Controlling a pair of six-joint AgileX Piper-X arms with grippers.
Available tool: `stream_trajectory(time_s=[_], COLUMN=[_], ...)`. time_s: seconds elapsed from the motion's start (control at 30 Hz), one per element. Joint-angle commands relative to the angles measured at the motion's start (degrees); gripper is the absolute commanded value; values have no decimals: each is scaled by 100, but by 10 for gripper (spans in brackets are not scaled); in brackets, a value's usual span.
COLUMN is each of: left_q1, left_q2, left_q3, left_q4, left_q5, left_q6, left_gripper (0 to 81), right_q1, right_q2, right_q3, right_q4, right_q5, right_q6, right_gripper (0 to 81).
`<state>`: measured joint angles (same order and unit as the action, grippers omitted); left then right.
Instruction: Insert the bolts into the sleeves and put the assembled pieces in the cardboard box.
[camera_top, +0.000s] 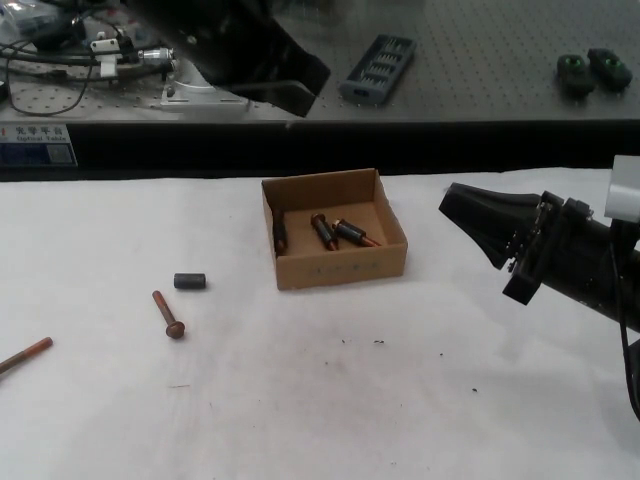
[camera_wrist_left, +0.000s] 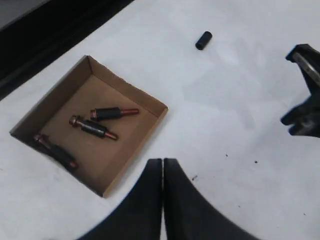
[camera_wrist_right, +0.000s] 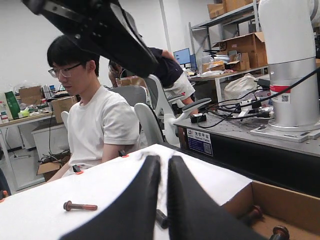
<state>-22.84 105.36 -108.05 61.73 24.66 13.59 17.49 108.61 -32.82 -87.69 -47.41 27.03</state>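
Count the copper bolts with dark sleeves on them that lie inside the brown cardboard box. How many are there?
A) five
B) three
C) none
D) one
B: three copper bolts with dark sleeves lie on the floor of the brown cardboard box, apart from one another, as the left wrist view and the high view both show.

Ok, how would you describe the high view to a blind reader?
An open cardboard box holding three assembled pieces sits on a white bench; to its left lie a loose sleeve, a bolt and, at the edge, a second bolt, and the right gripper, shut, hangs to its right.
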Motion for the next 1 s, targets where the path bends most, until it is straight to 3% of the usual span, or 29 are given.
stream_trajectory(time_s=[0.0, 0.17, 0.4, 0.57, 0.7, 0.97], left_q1=[-47, -57, -57, -57, -57, -57], left_q2=[-518, -1499, -3466, -4691, -5302, -5711], left_q3=[231, 1678, 4933, 6832, 7795, 8923], left_q4=[280, -529, -3221, -5345, -6233, -6685], left_q5=[54, 5, -341, -473, -568, -1511], left_q6=[-38, -100, -595, -1639, -2156, -2224], left_gripper=[6, 6, 6, 6, 6, 6], right_q1=[-34, -34, -3, -3, 74, 450], right_q2=[1, 1, 1, 1, -57, -404], right_q3=[-8, -8, -8, -8, -21, -104], right_q4=[-5, -5, -5, -5, -5, 437], right_q5=[-8, -269, -378, -427, -589, -714], right_q6=[38, 38, 82, 168, 234, 158], right_gripper=[66, 66, 66, 66, 66, 66])
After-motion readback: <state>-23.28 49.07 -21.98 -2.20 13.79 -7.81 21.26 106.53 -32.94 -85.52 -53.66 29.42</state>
